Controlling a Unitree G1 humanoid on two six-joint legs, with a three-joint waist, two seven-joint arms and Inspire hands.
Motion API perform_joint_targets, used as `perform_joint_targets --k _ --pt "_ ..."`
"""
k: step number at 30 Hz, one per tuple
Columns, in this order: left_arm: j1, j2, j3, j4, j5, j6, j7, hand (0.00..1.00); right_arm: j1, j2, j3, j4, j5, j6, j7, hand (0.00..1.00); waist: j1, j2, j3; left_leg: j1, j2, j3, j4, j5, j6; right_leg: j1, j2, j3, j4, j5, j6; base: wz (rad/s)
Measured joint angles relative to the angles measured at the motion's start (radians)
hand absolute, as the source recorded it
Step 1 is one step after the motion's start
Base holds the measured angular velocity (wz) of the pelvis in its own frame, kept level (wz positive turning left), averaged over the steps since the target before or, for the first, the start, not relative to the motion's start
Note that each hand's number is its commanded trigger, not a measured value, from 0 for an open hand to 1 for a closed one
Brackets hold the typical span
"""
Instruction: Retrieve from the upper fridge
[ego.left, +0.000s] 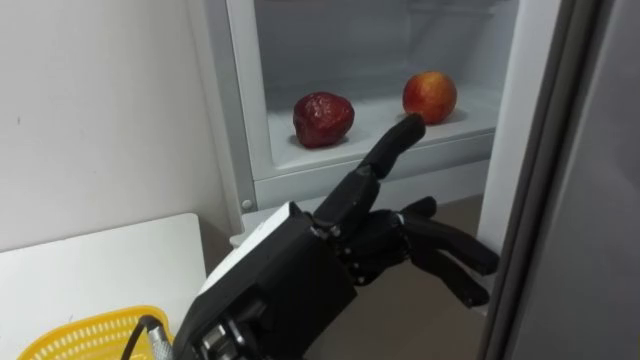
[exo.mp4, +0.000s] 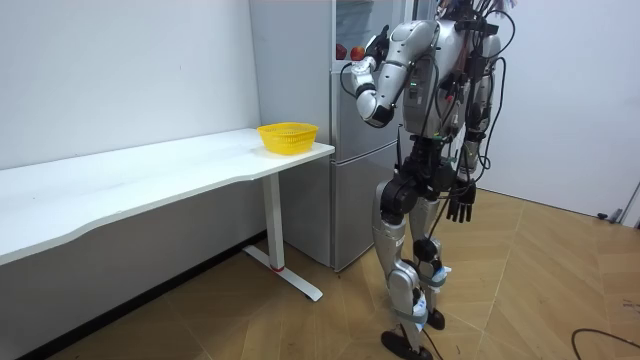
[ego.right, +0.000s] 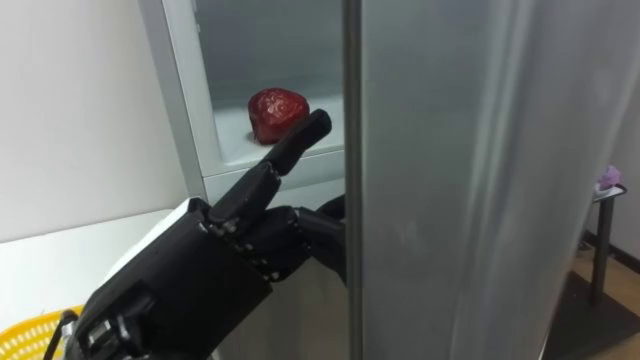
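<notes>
Red-orange round fruit sits in the white upper fridge; the black left hand, fingers spread wide, points one fingertip just beside it.

Two fruits sat on the white shelf of the upper fridge. A dark red fruit, glossy and wrinkled, lay to the left. A rounder orange-red fruit with a yellowish blush rested to its right, slightly farther back, with a clear gap between them.
</notes>
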Motion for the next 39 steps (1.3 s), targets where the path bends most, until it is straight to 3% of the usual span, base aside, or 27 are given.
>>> perform_joint_targets --k 9,14,21,26,29,34,39 --pt "-0.003 0.003 0.0 0.0 0.0 0.0 0.001 0.0 0.005 0.0 0.001 -0.004 0.002 0.001 -0.001 0.0 0.0 0.001 -0.0004 0.003 0.0 0.005 0.0 0.0 0.0 -0.001 0.001 0.001 0.0 0.0 0.0 0.0" --pt "-0.015 0.009 -0.002 0.0 0.0 0.0 0.001 0.0 0.005 0.0 0.001 -0.006 0.003 0.002 -0.004 0.0 0.001 0.003 -0.0017 0.015 0.0 0.027 0.0 0.0 0.0 0.0 0.007 0.026 0.002 0.002 -0.002 -0.18" --pt "-0.044 0.01 -0.054 0.0 -0.002 0.0 0.003 0.0 0.013 -0.001 0.036 -0.013 0.037 0.002 -0.004 0.0 -0.008 0.006 -0.0023 0.026 0.0 0.045 0.0 0.0 0.0 0.001 0.015 0.05 0.002 0.005 -0.005 -0.11" --pt "-0.057 0.014 -0.082 0.0 -0.02 0.002 0.004 0.0 0.01 -0.002 0.036 -0.012 0.05 -0.001 -0.002 0.0 -0.049 0.01 -0.001 0.024 0.001 0.049 -0.001 0.0 0.0 0.001 0.014 0.051 0.0 0.005 -0.005 -0.01" --pt "-0.082 0.019 -0.099 0.0 -0.034 0.008 -0.003 0.0 0.015 -0.011 0.035 -0.012 0.087 -0.004 -0.004 0.0 -0.059 0.018 -0.0023 0.021 0.003 0.092 -0.001 0.0 0.0 -0.01 0.016 0.065 0.002 0.007 -0.004 -0.14" --pt "-0.099 0.023 -0.114 0.001 -0.036 0.01 -0.023 0.0 0.033 -0.015 0.035 -0.013 0.115 -0.005 -0.01 0.0 -0.085 0.027 -0.0011 0.026 0.016 0.121 -0.001 0.0 0.0 -0.015 0.028 0.106 0.002 0.019 -0.006 -0.25" --pt "-0.112 0.021 -0.115 0.015 -0.042 0.018 -0.023 0.0 0.038 -0.015 0.036 0.003 0.12 0.006 -0.009 0.0 -0.13 0.026 0.0006 0.029 0.018 0.125 -0.001 0.0 0.0 -0.015 0.029 0.109 0.004 0.02 -0.008 -0.04"
